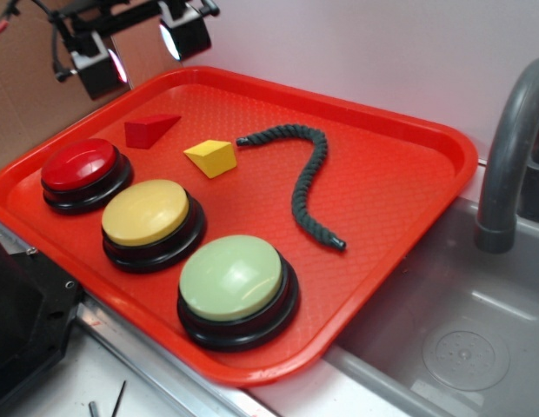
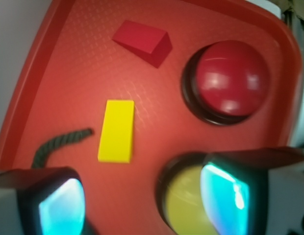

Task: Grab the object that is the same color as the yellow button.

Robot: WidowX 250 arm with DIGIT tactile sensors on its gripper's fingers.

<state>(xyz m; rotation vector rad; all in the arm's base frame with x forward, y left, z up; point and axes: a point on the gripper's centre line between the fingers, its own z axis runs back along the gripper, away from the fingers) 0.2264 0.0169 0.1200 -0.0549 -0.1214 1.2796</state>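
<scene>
Claw (image 1: pixel 143 50) open above yellow wedge (image 1: pixel 212 157)

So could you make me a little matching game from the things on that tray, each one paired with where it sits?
Things:
1. yellow wedge
2. red wedge
3. green button
4. dark rope

Places:
A. nearest the tray's front edge
B. behind the red button
C. curving across the tray's right side
D. mid-tray, just left of the rope's end

Pairs: 1-D, 2-B, 3-A, 4-C
</scene>
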